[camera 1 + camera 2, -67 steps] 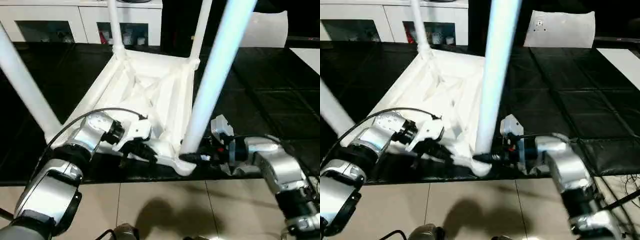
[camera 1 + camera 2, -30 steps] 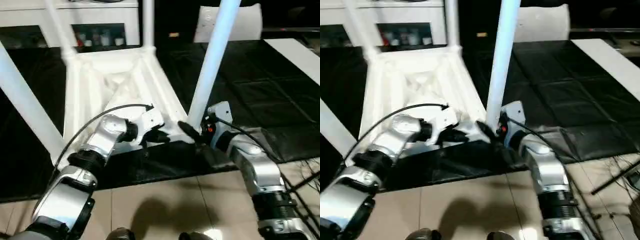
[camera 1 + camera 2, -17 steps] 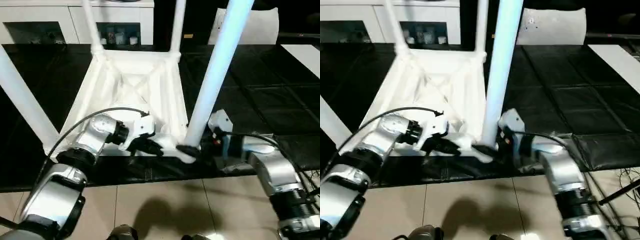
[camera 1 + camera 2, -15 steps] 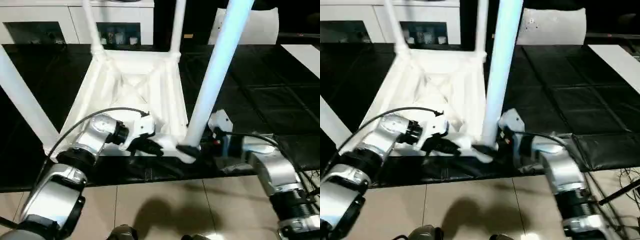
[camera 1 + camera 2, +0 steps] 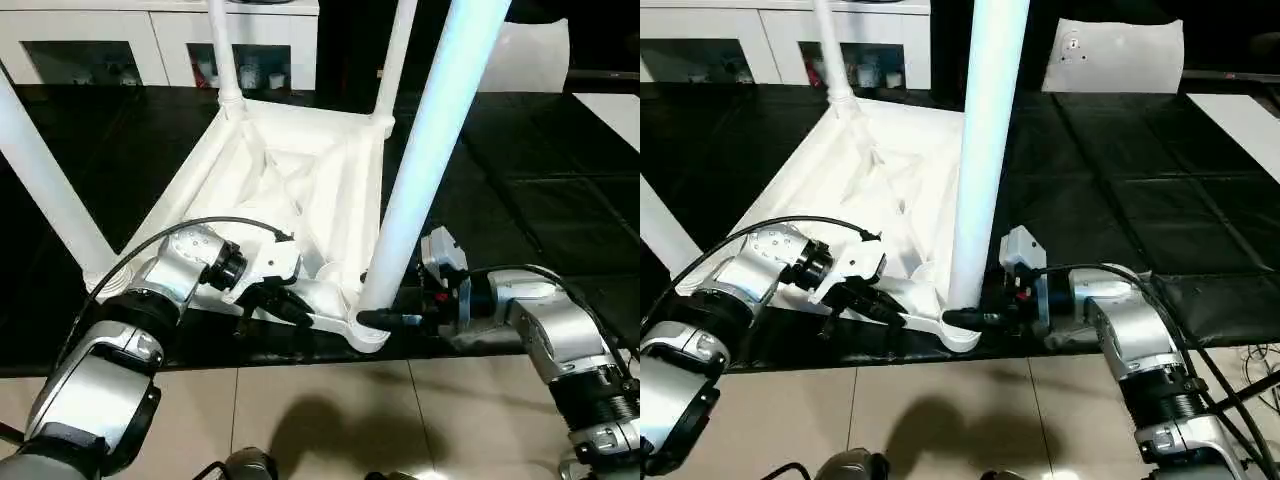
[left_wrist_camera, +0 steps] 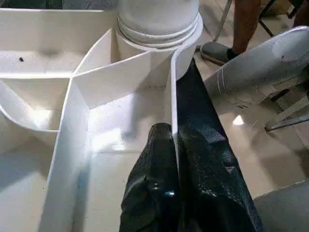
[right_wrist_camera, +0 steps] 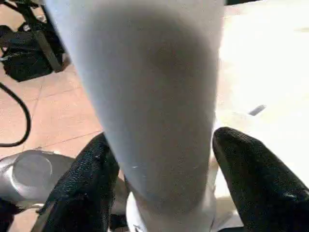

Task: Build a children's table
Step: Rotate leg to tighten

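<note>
- We find the tabletop (image 5: 290,190) inverted at frame centre.
- Left end effector (image 6: 175,145) pinches its rim.
- Right end effector (image 7: 159,159) brackets the near leg (image 5: 425,150), ungripped.

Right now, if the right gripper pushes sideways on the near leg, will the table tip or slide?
Probably slide or rock, not tip: the tabletop lies flat, upside down, on the black mat. It looks like light hollow plastic, so the tall leg gives leverage. The left gripper, shut on the rim, should brace it.
</note>
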### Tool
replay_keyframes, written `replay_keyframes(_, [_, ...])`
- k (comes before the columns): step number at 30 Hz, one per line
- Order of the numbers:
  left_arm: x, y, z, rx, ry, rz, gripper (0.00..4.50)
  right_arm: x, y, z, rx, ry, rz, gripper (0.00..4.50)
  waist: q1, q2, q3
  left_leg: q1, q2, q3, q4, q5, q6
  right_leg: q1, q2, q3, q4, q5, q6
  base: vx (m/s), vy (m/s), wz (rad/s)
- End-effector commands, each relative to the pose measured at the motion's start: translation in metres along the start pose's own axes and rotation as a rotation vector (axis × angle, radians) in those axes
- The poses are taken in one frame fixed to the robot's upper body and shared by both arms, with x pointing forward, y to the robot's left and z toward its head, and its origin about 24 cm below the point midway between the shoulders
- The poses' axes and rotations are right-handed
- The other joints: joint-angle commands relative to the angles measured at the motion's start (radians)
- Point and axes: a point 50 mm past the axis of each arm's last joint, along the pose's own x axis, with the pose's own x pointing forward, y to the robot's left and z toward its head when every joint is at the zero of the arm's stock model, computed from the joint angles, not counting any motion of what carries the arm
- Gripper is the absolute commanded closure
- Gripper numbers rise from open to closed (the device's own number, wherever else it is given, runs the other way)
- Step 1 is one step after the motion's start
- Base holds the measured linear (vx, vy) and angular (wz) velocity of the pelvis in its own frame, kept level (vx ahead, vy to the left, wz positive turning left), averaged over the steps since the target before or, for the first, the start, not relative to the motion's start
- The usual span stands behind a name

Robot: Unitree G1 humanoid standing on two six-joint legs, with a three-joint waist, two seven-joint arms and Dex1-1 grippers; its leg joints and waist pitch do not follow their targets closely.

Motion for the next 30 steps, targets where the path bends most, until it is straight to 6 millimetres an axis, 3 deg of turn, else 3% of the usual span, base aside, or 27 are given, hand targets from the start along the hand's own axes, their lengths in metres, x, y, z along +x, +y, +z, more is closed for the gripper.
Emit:
replay_keyframes(1, [0.000, 0.005, 0.014, 0.072, 0.025, -0.049, 4.50, 0.000, 0.001, 0.000, 0.003, 0.008, 0.021, 1.65, -0.009, -0.004, -0.081, 0.030, 0.069, -0.025, -0.072, -0.229, 0.031, 0.045, -0.081, 0.058, -0.063, -0.257, -0.230, 0.000, 0.000, 0.00])
replay_keyframes(10, [0.004, 0.008, 0.014, 0.030, -0.015, 0.025, 4.50, 0.010, 0.009, -0.004, 0.052, -0.067, -0.030, 2.40, -0.006, -0.005, -0.082, 0.032, 0.070, -0.026, -0.073, -0.235, 0.024, 0.044, -0.082, 0.059, -0.064, -0.257, -0.229, 0.000, 0.000, 0.00])
replay_keyframes(13, [0.010, 0.018, 0.018, -0.019, -0.037, 0.166, 4.50, 0.021, 0.004, -0.007, 0.109, -0.108, -0.189, 2.48, -0.014, -0.004, -0.077, 0.032, 0.067, -0.030, -0.077, -0.282, -0.003, 0.043, -0.085, 0.057, -0.073, -0.346, -0.208, 0.000, 0.000, 0.00])
replay_keyframes(15, [0.014, 0.022, 0.022, -0.048, -0.078, 0.225, 4.50, 0.027, 0.002, -0.010, 0.145, -0.119, -0.264, 2.50, -0.020, -0.005, -0.075, 0.033, 0.066, -0.034, -0.080, -0.305, -0.021, 0.042, -0.087, 0.057, -0.081, -0.411, -0.184, 0.000, 0.000, 0.00])
replay_keyframes(17, [0.029, 0.029, 0.032, -0.111, -0.143, 0.327, 4.50, 0.047, 0.000, -0.015, 0.192, -0.101, -0.401, 2.51, -0.037, -0.006, -0.071, 0.034, 0.065, -0.039, -0.083, -0.338, -0.043, 0.038, -0.088, 0.056, -0.088, -0.462, -0.169, 0.000, 0.000, 0.00])
replay_keyframes(19, [0.034, 0.031, 0.035, -0.126, -0.154, 0.360, 4.50, 0.053, -0.001, -0.016, 0.206, -0.099, -0.444, 2.52, -0.053, -0.008, -0.069, 0.033, 0.060, -0.042, -0.083, -0.366, -0.047, 0.038, -0.087, 0.051, -0.096, -0.517, -0.149, 0.000, 0.000, 0.00])
replay_keyframes(20, [0.046, 0.035, 0.043, -0.157, -0.181, 0.430, 4.50, 0.066, -0.004, -0.014, 0.259, -0.114, -0.550, 2.52, -0.060, -0.012, -0.069, 0.036, 0.058, -0.041, -0.080, -0.369, -0.038, 0.036, -0.087, 0.052, -0.103, -0.535, -0.139, 0.000, 0.000, 0.00])
replay_keyframes(23, [0.054, 0.038, 0.049, -0.179, -0.197, 0.481, 4.50, 0.075, -0.006, -0.011, 0.281, -0.101, -0.632, 2.53, -0.075, -0.010, -0.065, 0.040, 0.054, -0.044, -0.079, -0.391, -0.036, 0.030, -0.085, 0.048, -0.112, -0.594, -0.118, 0.000, 0.000, 0.00])
replay_keyframes(28, [0.071, 0.042, 0.068, -0.201, -0.215, 0.566, 4.50, 0.096, -0.010, 0.007, 0.310, -0.158, -0.725, 2.53, -0.089, -0.006, -0.065, 0.042, 0.053, -0.046, -0.080, -0.413, -0.028, 0.029, -0.084, 0.046, -0.122, -0.616, -0.091, 0.000, 0.000, 0.00])
replay_keyframes(30, [0.070, 0.041, 0.067, -0.188, -0.205, 0.550, 4.50, 0.094, -0.011, 0.009, 0.309, -0.183, -0.719, 1.99, -0.090, -0.005, -0.069, 0.038, 0.055, -0.047, -0.086, -0.396, -0.021, 0.036, -0.080, 0.046, -0.118, -0.561, -0.094, 0.000, 0.000, 0.00])
